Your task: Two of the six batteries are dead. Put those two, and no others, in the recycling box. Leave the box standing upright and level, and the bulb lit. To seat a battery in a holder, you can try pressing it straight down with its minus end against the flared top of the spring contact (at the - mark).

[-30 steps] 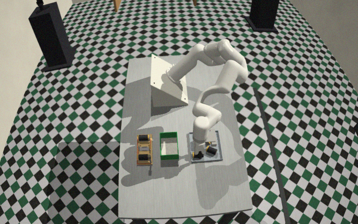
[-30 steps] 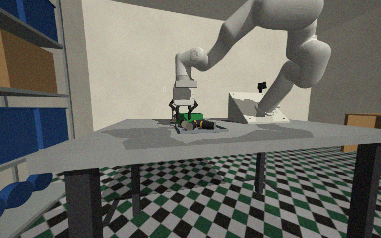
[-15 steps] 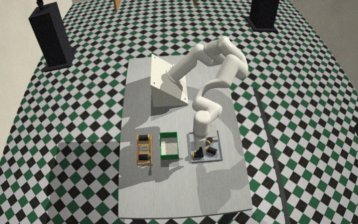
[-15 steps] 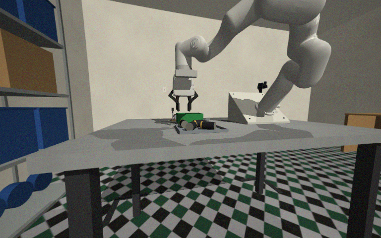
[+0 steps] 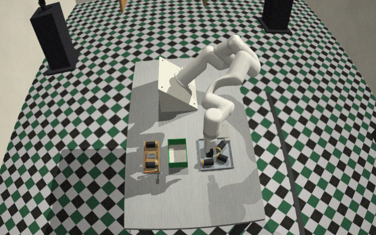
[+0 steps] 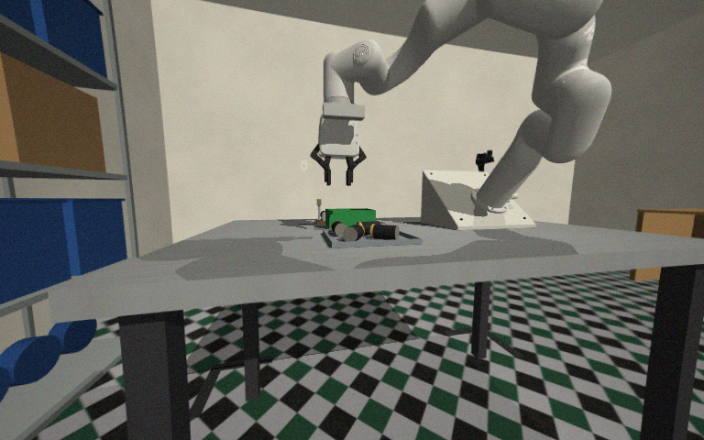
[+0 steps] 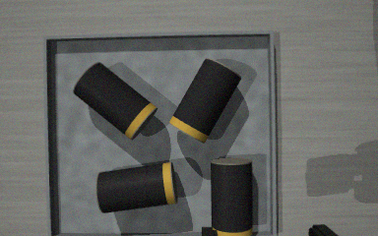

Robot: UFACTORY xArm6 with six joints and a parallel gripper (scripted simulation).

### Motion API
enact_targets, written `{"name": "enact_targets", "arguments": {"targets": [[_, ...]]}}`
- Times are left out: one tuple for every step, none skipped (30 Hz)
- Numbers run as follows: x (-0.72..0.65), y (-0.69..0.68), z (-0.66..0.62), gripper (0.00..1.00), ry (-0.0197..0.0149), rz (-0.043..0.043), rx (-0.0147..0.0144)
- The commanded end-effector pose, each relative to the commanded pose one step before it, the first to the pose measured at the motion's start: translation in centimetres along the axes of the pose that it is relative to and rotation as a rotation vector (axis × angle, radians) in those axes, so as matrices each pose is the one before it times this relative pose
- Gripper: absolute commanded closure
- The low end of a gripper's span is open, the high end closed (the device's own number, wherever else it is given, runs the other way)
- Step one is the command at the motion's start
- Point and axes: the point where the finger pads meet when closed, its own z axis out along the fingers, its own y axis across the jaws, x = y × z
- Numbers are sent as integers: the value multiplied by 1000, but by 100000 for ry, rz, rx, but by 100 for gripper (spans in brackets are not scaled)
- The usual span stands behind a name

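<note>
My gripper [image 5: 209,152] [image 6: 338,179] [image 7: 266,232] is open and empty. It hangs well above the grey tray [image 5: 228,164] [image 6: 404,240] [image 7: 162,44]. Several black batteries with a yellow band lie loose in the tray; the wrist view shows them all: one at upper left [image 7: 114,99], one at upper right [image 7: 207,99], one at lower left [image 7: 135,187] and one at lower right [image 7: 231,194] just ahead of my fingertips. The green recycling box [image 5: 177,164] [image 6: 350,214] stands upright left of the tray. The wooden holder [image 5: 151,156] further left carries two batteries [image 5: 150,144] [image 5: 150,165].
A white wedge-shaped arm mount [image 5: 172,82] [image 6: 467,207] stands at the back of the table. A thin post [image 6: 318,203] rises near the holder. Shelves with blue bins [image 6: 51,244] stand off the table's left side.
</note>
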Motion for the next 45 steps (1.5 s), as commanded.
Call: {"name": "enact_targets", "arguments": {"targets": [[474, -150, -949, 49, 202, -36, 200], [789, -215, 0, 49, 0, 0, 0], [1180, -322, 0, 49, 0, 0, 0], [1434, -391, 0, 49, 0, 0, 0], [1479, -403, 0, 49, 0, 0, 0], [1053, -285, 0, 49, -2, 0, 0], [509, -140, 0, 49, 1, 0, 0], [680, -187, 0, 49, 1, 0, 0], [386, -105, 0, 49, 0, 0, 0], [65, -18, 0, 49, 0, 0, 0], [0, 0, 0, 49, 0, 0, 0], [0, 0, 0, 49, 0, 0, 0], [0, 0, 0, 49, 0, 36, 0], [0, 0, 0, 49, 0, 236, 0], [0, 0, 0, 49, 0, 0, 0], [0, 0, 0, 49, 0, 0, 0], [0, 0, 0, 49, 0, 586, 0], [0, 0, 0, 49, 0, 1040, 0], [0, 0, 0, 49, 0, 1552, 0], [0, 0, 0, 49, 0, 2085, 0], [0, 0, 0, 49, 0, 2605, 0], [0, 0, 0, 49, 0, 3081, 0], [0, 0, 0, 49, 0, 3492, 0], [0, 0, 0, 49, 0, 3817, 0], [0, 0, 0, 49, 0, 4042, 0], [0, 0, 0, 49, 0, 2963, 0], [0, 0, 0, 49, 0, 2054, 0], [0, 0, 0, 49, 0, 2337, 0], [0, 0, 0, 49, 0, 2522, 0], [0, 0, 0, 49, 0, 2605, 0], [0, 0, 0, 49, 0, 2609, 0], [0, 0, 0, 49, 0, 0, 0], [0, 0, 0, 49, 0, 0, 0], [0, 0, 0, 49, 0, 3584, 0], [0, 0, 0, 49, 0, 3197, 0], [0, 0, 0, 49, 0, 2739, 0], [0, 0, 0, 49, 0, 2231, 0], [0, 0, 0, 49, 0, 1702, 0], [0, 0, 0, 49, 0, 1184, 0], [0, 0, 0, 49, 0, 714, 0], [0, 0, 0, 49, 0, 335, 0], [0, 0, 0, 49, 0, 93, 0], [0, 0, 0, 49, 0, 10, 0], [0, 0, 0, 49, 0, 0, 0], [0, 0, 0, 49, 0, 0, 0]]}}
